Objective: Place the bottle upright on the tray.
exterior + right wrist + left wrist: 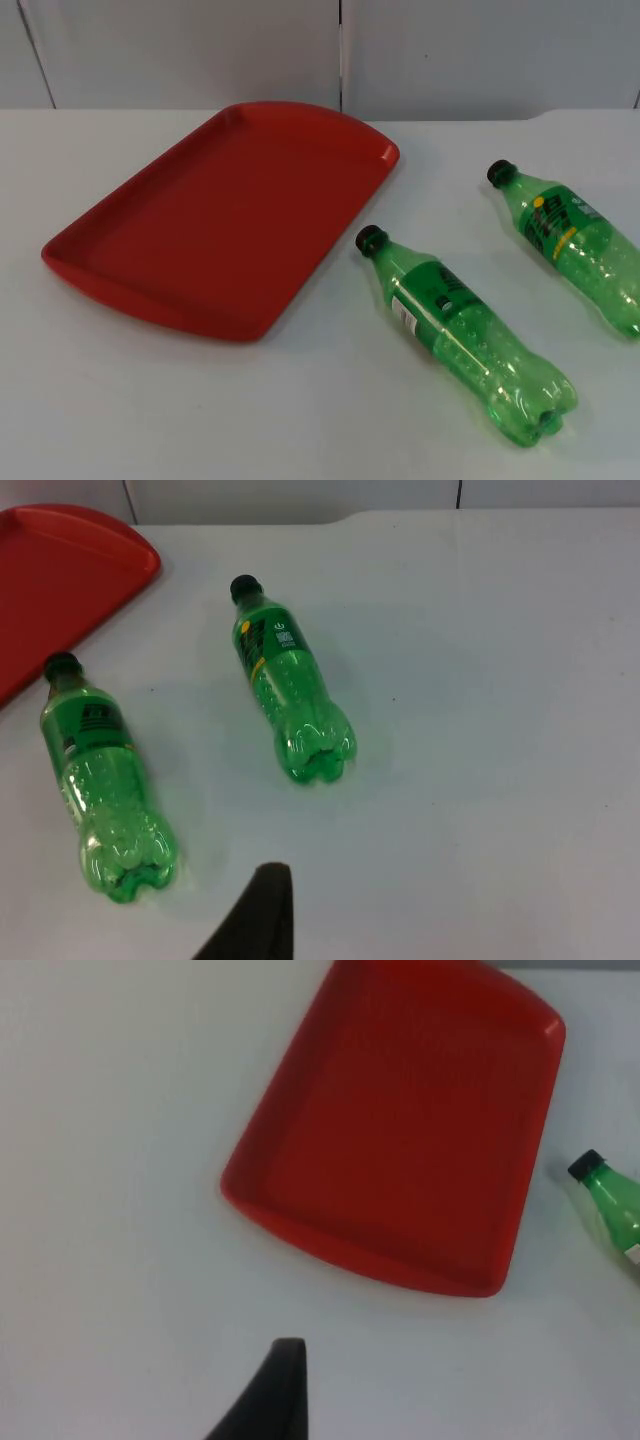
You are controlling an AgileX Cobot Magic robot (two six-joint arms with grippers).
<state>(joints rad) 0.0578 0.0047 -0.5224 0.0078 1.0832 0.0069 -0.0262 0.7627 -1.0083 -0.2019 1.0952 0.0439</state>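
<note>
A red tray lies empty on the white table, left of centre; its rim also shows in the left wrist view. Two green plastic bottles with black caps lie on their sides to its right. The nearer bottle points its cap at the tray's right edge, and the farther bottle lies at the table's right side. Both appear in the right wrist view, the nearer bottle and the farther bottle. My left gripper hovers over bare table beside the tray's short end. My right gripper hovers over bare table near the bottles' bases.
The grey partition wall closes the table at the back. Bare white table stretches in front of the tray and between the two bottles.
</note>
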